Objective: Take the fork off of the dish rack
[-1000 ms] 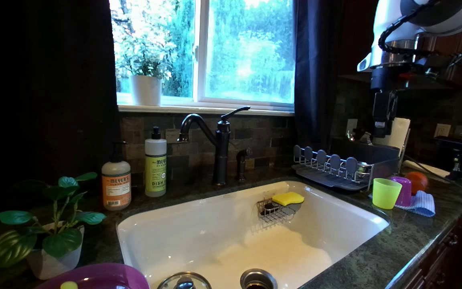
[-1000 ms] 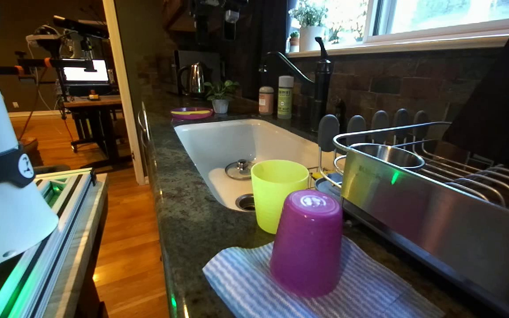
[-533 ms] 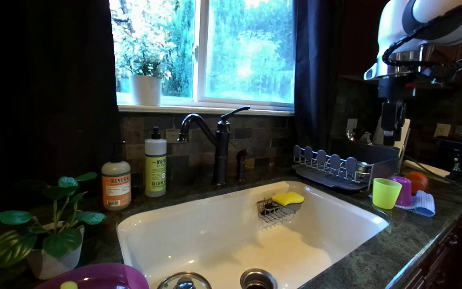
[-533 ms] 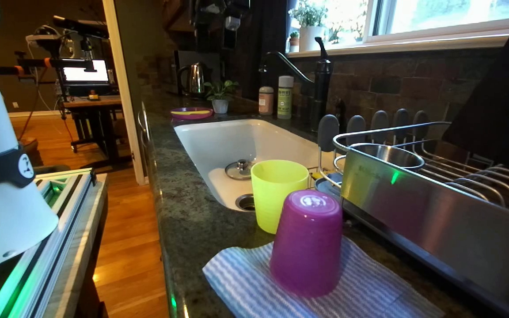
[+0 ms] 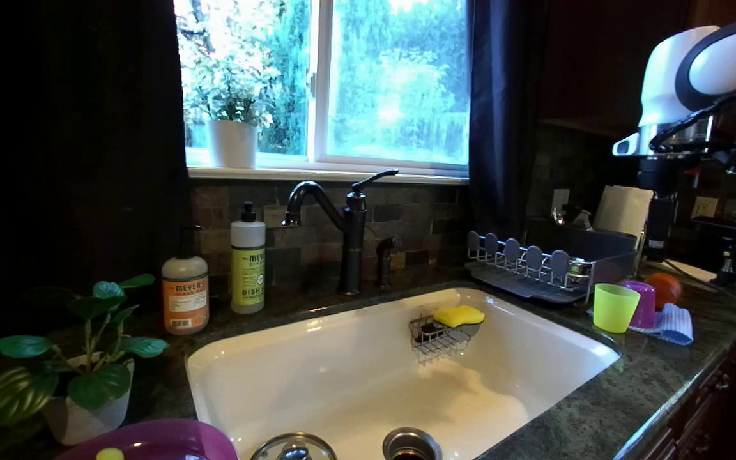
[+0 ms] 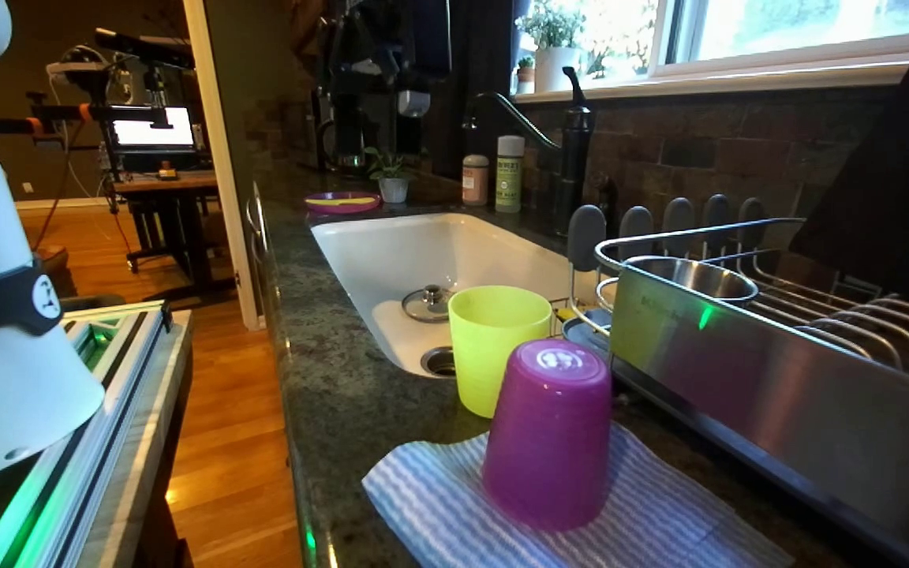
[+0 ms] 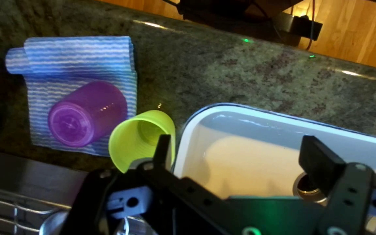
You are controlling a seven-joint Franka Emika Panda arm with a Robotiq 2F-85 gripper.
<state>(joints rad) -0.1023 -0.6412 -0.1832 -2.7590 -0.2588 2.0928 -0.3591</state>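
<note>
Gripper (image 7: 238, 153) across the lower half of the wrist view: fingers (image 7: 321, 163) wide apart, nothing held. White sink (image 7: 263, 125) shows through the gap. The finger toward frame left overlaps the edge of the yellow-green cup (image 6: 480, 355) from this angle; contact cannot be told.

Arm (image 5: 668, 76) enters upper right in an exterior view, gripper pointing down, dark against dark, by the right end of the dish rack (image 5: 559, 267). Rack stands on the right side in both exterior views, a slice of it at lower left of the wrist view. Metal cup (image 6: 687, 280) inside its corner.

Fork: cannot pick it out surely. Small bright shapes (image 5: 584, 221) just above the rack's far edge may be cutlery; too dim to say.

Purple cup (image 6: 549, 442) upside down on striped cloth (image 6: 431, 497), yellow-green one just beside it, mouth up. Yellow sponge (image 5: 459, 315) on a wire caddy (image 5: 441, 348) at the sink wall. Glass lid (image 6: 432, 298) in the sink near the drain (image 6: 439, 360).
</note>
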